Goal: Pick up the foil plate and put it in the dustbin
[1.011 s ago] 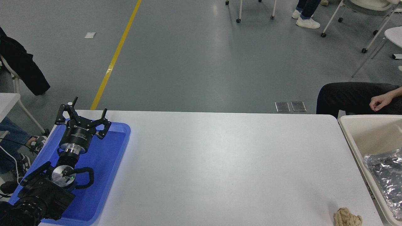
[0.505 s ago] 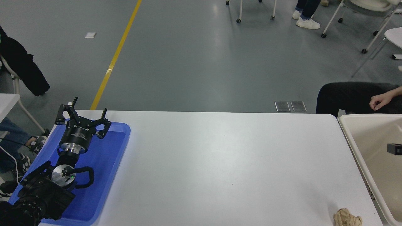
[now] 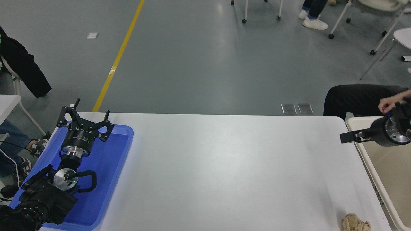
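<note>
The foil plate does not show anywhere in the head view. The beige dustbin (image 3: 366, 160) stands off the table's right end, and the part of its inside that shows holds nothing. My right gripper (image 3: 346, 137) comes in from the right edge, above the dustbin's far left rim, pointing left over the table's corner. Nothing is seen in it. My left gripper (image 3: 91, 109) is parked open over the blue tray (image 3: 109, 166) at the lower left.
A crumpled tan paper wad (image 3: 354, 223) lies on the table near the front right corner. A seated person's hand (image 3: 387, 104) rests just behind the dustbin. Chairs and legs stand on the floor beyond.
The foil plate, lying in the dustbin at the lower right a second ago, is out of sight. My right gripper has come up and left into view over the dustbin's rim.
</note>
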Available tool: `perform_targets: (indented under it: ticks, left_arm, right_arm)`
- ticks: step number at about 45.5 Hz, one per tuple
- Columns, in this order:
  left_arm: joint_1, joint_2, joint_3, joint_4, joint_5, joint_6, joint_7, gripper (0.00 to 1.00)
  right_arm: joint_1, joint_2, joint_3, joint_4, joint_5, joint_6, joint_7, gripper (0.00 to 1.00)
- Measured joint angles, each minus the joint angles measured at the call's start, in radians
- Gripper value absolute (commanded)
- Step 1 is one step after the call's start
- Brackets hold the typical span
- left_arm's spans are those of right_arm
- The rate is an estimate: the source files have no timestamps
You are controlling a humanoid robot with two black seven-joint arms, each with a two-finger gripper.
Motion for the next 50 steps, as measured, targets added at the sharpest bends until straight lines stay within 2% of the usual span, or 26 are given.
perform_targets:
  ticks: [8, 25, 36, 50]
  left_arm:
    - [0.0, 0.0, 0.0, 0.0, 0.0, 0.0, 0.0, 1.0]
    - [0.002, 0.002, 0.0, 0.0, 0.0, 0.0, -0.001, 1.0]
    - [0.003, 0.003, 0.0, 0.0, 0.0, 0.0, -0.001, 1.0]
    - [0.003, 0.004, 0.0, 0.0, 0.0, 0.0, -0.001, 1.0]
  right_arm:
    - [0.163, 0.112, -0.02, 0.081, 0.174, 0.149, -0.002, 1.0]
    - [0.335, 0.358, -0.098, 0.126, 0.388, 0.291, -0.007, 1.0]
    - [0.447, 0.364, -0.158, 0.155, 0.483, 0.337, -0.008, 1.0]
    - [0.591, 0.329, -0.234, 0.245, 0.537, 0.356, -0.008, 1.0]
